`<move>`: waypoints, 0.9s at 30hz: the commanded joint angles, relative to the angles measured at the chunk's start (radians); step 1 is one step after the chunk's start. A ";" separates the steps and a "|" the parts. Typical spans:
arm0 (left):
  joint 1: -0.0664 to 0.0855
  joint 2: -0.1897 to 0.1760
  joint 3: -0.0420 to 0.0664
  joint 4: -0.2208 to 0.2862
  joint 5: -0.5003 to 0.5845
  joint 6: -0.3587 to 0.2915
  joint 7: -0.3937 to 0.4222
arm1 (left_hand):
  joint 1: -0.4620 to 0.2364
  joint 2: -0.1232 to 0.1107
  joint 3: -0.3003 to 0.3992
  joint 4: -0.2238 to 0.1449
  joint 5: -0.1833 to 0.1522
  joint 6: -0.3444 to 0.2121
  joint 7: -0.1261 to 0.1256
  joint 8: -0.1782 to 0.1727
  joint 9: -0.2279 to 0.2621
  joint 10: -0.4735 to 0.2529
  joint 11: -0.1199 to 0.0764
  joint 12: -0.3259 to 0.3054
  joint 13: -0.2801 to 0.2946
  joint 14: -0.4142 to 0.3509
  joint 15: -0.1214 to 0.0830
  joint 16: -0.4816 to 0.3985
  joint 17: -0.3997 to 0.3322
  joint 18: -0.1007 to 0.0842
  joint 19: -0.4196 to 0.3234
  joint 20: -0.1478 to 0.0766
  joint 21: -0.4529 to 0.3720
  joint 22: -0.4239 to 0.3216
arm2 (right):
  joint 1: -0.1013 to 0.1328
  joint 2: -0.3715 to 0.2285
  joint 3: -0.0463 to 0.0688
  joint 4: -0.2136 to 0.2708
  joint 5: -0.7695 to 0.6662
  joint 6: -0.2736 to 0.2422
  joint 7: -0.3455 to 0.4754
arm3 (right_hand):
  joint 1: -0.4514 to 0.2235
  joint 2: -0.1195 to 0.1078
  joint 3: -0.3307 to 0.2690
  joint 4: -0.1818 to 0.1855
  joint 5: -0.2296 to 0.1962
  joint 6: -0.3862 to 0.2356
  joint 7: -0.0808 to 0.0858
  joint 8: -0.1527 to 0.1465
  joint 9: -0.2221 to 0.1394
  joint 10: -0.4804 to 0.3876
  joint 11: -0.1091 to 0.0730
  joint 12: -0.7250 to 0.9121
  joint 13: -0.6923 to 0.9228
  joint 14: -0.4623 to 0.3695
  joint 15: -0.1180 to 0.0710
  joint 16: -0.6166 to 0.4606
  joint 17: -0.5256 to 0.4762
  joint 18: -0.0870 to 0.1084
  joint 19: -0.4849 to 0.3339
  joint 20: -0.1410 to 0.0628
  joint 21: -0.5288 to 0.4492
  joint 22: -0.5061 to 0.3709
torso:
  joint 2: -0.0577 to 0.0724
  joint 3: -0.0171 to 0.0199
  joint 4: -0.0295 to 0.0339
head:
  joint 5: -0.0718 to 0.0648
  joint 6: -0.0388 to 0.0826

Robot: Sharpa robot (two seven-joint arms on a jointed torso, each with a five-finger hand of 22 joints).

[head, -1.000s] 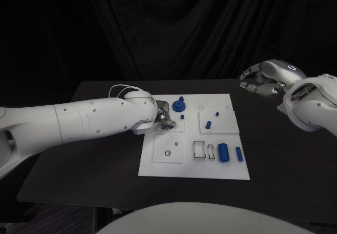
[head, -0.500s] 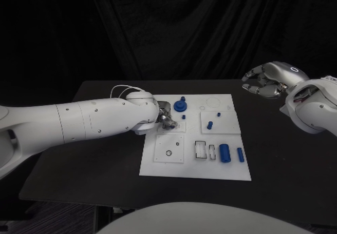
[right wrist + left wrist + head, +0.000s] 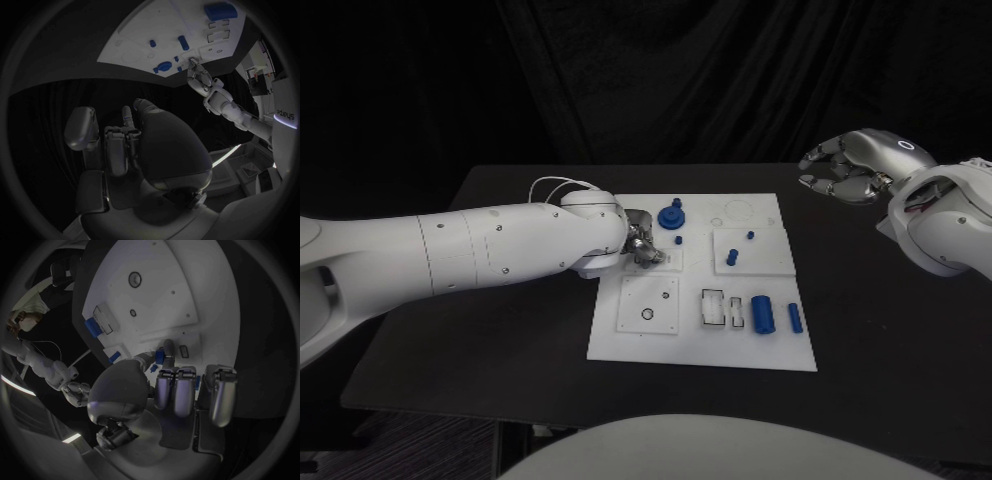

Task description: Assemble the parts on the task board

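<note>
Fingers of my left hand (image 3: 640,243) pinch a small blue part (image 3: 159,357) over the flat white board (image 3: 776,352); right hand (image 3: 855,165) hangs curled, holding nothing.

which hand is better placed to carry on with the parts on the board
Probably left. The left hand is already down on the task board, fingertips at a small blue part. The right hand is raised beyond the board's far right corner, fingers curled, holding nothing.

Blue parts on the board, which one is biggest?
The thick cylinder lying in the board's near right corner, beside a thinner rod. It is fatter and longer than the small pegs farther back.
</note>
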 commanded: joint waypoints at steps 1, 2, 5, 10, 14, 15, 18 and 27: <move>-0.010 -0.003 -0.006 0.005 0.007 0.012 -0.003 | -0.005 0.008 0.007 0.000 0.005 0.003 -0.001 -0.003 0.000 0.104 0.000 0.003 0.263 0.106 -0.001 0.003 0.263 0.000 0.085 -0.004 -0.004 0.246 | -0.002 -0.002 0.001 0.000 -0.003 0.006 -0.020 | 0.006 -0.003 0.005 0.001 0.007 -0.002 -0.001 -0.003 -0.002 0.106 0.005 0.003 0.263 0.103 0.003 -0.005 0.257 0.019 -0.007 -0.003 -0.006 0.143 | 0.001 0.0000 -0.0001 | 0.001 0.000; -0.010 -0.004 -0.006 0.006 0.007 0.010 -0.003 | -0.005 0.008 0.007 0.000 0.005 0.003 -0.001 -0.003 0.000 0.104 0.000 0.003 0.263 0.106 -0.001 0.003 0.263 0.000 0.085 -0.004 -0.004 0.246 | -0.003 -0.002 0.001 0.000 -0.003 0.006 -0.020 | 0.006 -0.003 0.005 0.001 0.007 -0.002 -0.001 -0.003 -0.002 0.106 0.005 0.003 0.263 0.103 0.003 -0.005 0.257 0.019 -0.007 -0.003 -0.006 0.143 | 0.000 -0.0001 0.0003 | 0.000 0.000; -0.010 -0.007 -0.006 0.009 0.007 0.007 -0.003 | -0.005 0.008 0.007 0.000 0.005 0.003 -0.001 -0.003 0.000 0.104 0.000 0.003 0.263 0.106 -0.001 0.003 0.263 0.000 0.085 -0.004 -0.004 0.246 | -0.003 -0.002 0.001 0.000 -0.003 0.006 -0.021 | 0.006 -0.003 0.005 0.001 0.007 -0.002 -0.001 -0.003 -0.002 0.106 0.005 0.003 0.263 0.103 0.003 -0.005 0.257 0.019 -0.007 -0.003 -0.006 0.143 | 0.000 -0.0001 0.0003 | 0.000 0.000; -0.010 -0.013 -0.006 0.016 0.007 -0.003 -0.001 | -0.006 0.007 0.010 -0.001 0.006 0.004 -0.002 -0.004 0.001 0.104 0.000 0.003 0.263 0.106 -0.001 0.003 0.263 0.000 0.085 -0.004 -0.005 0.245 | -0.003 -0.002 0.001 -0.001 -0.003 0.007 -0.022 | 0.006 -0.003 0.006 0.000 0.007 -0.003 -0.001 -0.003 -0.002 0.106 0.005 0.003 0.263 0.103 0.003 -0.005 0.257 0.020 -0.007 -0.003 -0.008 0.142 | 0.001 0.0002 -0.0004 | 0.000 0.000; -0.011 -0.017 -0.006 0.021 0.007 -0.009 0.001 | -0.007 0.006 0.014 -0.003 0.008 0.005 -0.002 -0.005 0.002 0.104 0.000 0.003 0.263 0.106 -0.001 0.003 0.263 0.000 0.085 -0.004 -0.005 0.246 | -0.004 -0.002 0.001 -0.001 -0.003 0.008 -0.022 | 0.006 -0.003 0.006 0.000 0.007 -0.003 -0.001 -0.003 -0.002 0.106 0.005 0.003 0.263 0.103 0.003 -0.005 0.257 0.020 -0.007 -0.003 -0.008 0.142 | 0.000 0.0003 -0.0004 | 0.000 0.000; -0.011 -0.017 -0.006 0.022 0.007 -0.010 0.001 | -0.007 0.006 0.015 -0.003 0.008 0.006 -0.002 -0.005 0.002 0.104 0.000 0.003 0.263 0.106 -0.001 0.003 0.263 0.000 0.085 -0.004 -0.005 0.246 | -0.004 -0.002 0.001 -0.001 -0.003 0.008 -0.023 | 0.006 -0.003 0.006 0.000 0.007 -0.003 -0.001 -0.003 -0.002 0.106 0.005 0.003 0.263 0.103 0.003 -0.005 0.257 0.020 -0.007 -0.003 -0.008 0.142 | 0.000 0.0002 -0.0004 | 0.001 0.000; -0.011 -0.019 -0.006 0.024 0.007 -0.014 0.003 | -0.007 0.006 0.015 -0.003 0.008 0.006 -0.002 -0.005 0.002 0.104 0.000 0.003 0.263 0.106 -0.001 0.003 0.263 0.000 0.085 -0.004 -0.005 0.246 | -0.004 -0.002 0.001 -0.001 -0.003 0.008 -0.023 | 0.007 -0.002 0.007 0.000 0.007 -0.004 -0.001 -0.004 -0.002 0.106 0.005 0.003 0.263 0.103 0.003 -0.006 0.256 0.020 -0.008 -0.003 -0.009 0.142 | 0.000 0.0001 -0.0002 | 0.000 0.000; -0.011 -0.027 -0.006 0.034 0.007 -0.035 0.014 | -0.009 0.003 0.027 -0.008 0.016 0.009 -0.003 -0.005 0.009 0.104 -0.001 0.003 0.263 0.106 -0.002 0.003 0.263 0.001 0.081 -0.004 -0.007 0.242 | -0.004 -0.003 0.001 0.000 -0.003 0.012 -0.025 | 0.008 -0.002 0.008 -0.001 0.008 -0.005 -0.001 -0.005 -0.003 0.106 0.005 0.003 0.263 0.102 0.003 -0.008 0.255 0.020 -0.009 -0.003 -0.012 0.141 | 0.000 -0.0003 -0.0001 | -0.002 0.000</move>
